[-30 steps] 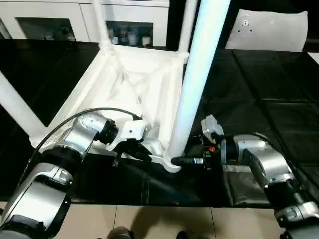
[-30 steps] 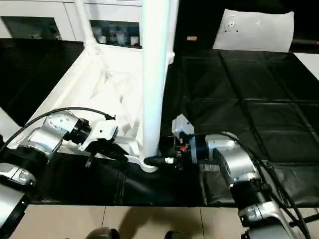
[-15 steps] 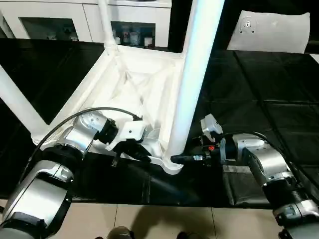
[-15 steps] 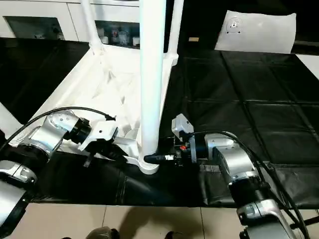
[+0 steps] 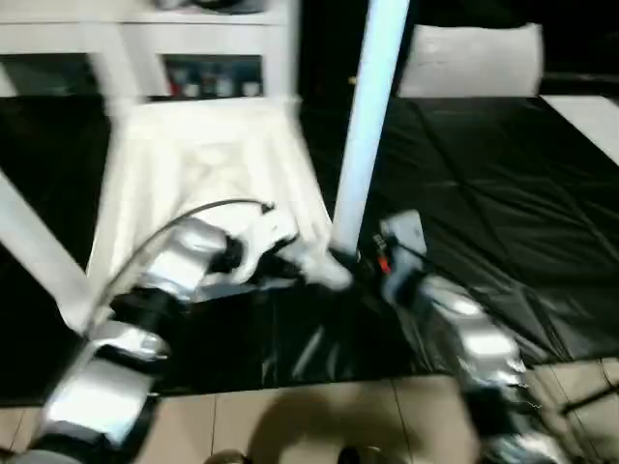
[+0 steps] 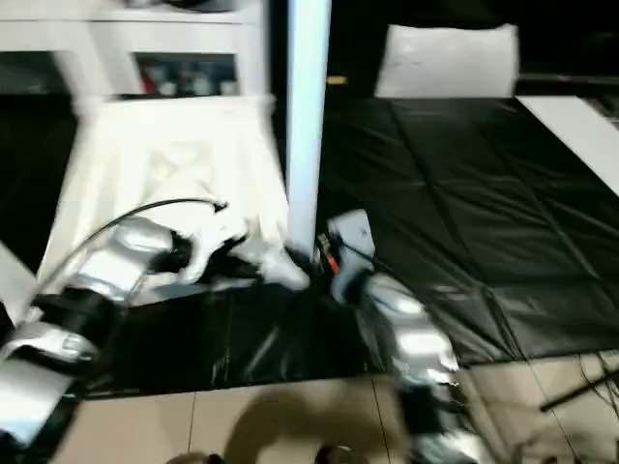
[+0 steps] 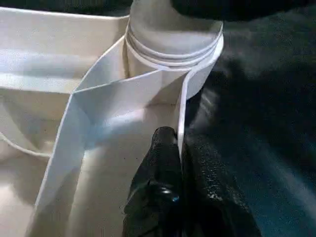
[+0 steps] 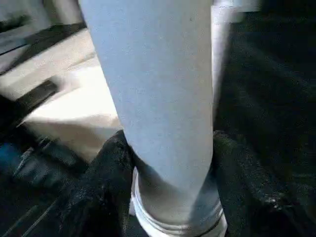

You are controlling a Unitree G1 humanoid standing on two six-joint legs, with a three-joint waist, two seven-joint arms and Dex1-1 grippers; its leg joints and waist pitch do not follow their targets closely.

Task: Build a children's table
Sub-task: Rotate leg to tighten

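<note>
— On the black floor mat [image 5: 503, 193], what is lying at centre?

— Item one: the children's table [image 5: 203, 164], lying top-down with its ribbed underside facing up. Legs are standing in its corner sockets. The near-right leg [image 5: 368, 126] is rising upright from the near-right corner socket [image 7: 173, 44].

— And the left pincer [image 7: 170, 170]?

— Item two: it is sitting at the table's near edge, right beside that socket. Its two black fingers [image 7: 158, 163] are pressing together on the thin white rim wall [image 7: 181, 113] of the table, one finger inside the rim, the other outside over the mat. So it is clamping the rim, with almost no gap between the fingers.

— The right pincer [image 8: 168, 182]?

— Item three: it is reaching in from the right at the foot of the near-right leg. Its fingers [image 8: 103, 182] are closed, one to each side of the leg just above the socket. Both are lying against the leg's sides, gripping it.

— Anything else worth listing?

— Item four: a white cabinet with glass doors [image 5: 203, 68] is standing beyond the table's far end. Item five: a flat white panel [image 5: 474, 58] is resting at the far right, well apart from the table. Item six: a black cable [image 5: 193, 217] is arching over the left silver forearm [image 5: 184, 261]. Pale floor tiles [image 5: 319, 425] are showing nearest the robot, past the mat's edge.
</note>
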